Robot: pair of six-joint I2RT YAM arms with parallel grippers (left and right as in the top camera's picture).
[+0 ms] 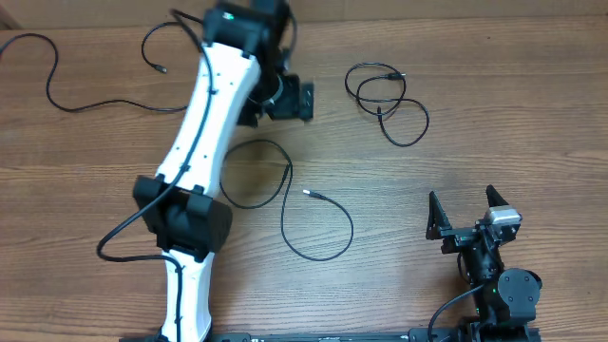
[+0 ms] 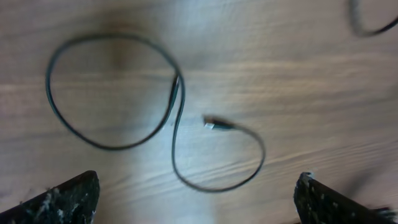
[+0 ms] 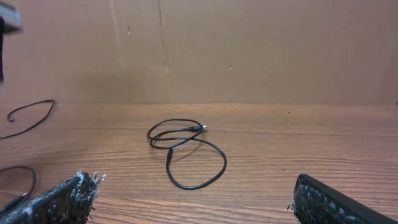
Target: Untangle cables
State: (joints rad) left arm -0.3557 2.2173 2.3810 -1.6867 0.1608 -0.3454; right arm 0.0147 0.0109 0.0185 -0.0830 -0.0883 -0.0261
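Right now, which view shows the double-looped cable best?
Right wrist: the double-looped cable lies centred, sharp and unobstructed. Overhead shows it whole but small. Left wrist catches only a blurred black curve at its top corner, possibly it.

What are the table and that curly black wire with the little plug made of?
The table looks like wood, or a wood-print top: brown with long grain lines and a dull finish. The black cable seems to be rubbery plastic: thin, smooth, and bending in soft loops. Its plug tip shows a pale glint, so it is probably metal, though it is blurry.
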